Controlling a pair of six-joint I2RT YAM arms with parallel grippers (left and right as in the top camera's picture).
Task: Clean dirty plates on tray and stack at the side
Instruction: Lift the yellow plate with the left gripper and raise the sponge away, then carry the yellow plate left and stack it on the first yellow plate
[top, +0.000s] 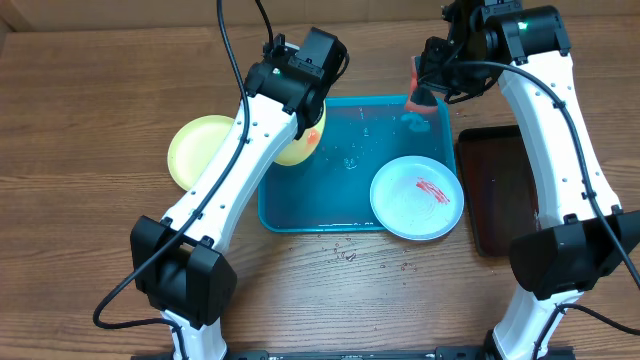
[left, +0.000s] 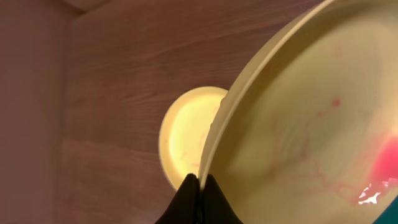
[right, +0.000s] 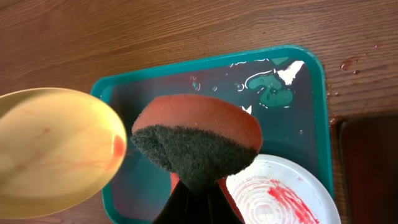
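L arm hides most of held plate; sponge blocks tray centre.

- The tray has bare wet floor across its middle and near-left corner.
- A smeared plate fills its near-right corner.
- A tilted yellow plate, pinched by the left gripper, hangs over its left edge.
- A sponge, clamped in the right gripper, hangs over its far-right corner.
- A flat yellow plate lies left of the tray, and a black tray just beside its right edge.
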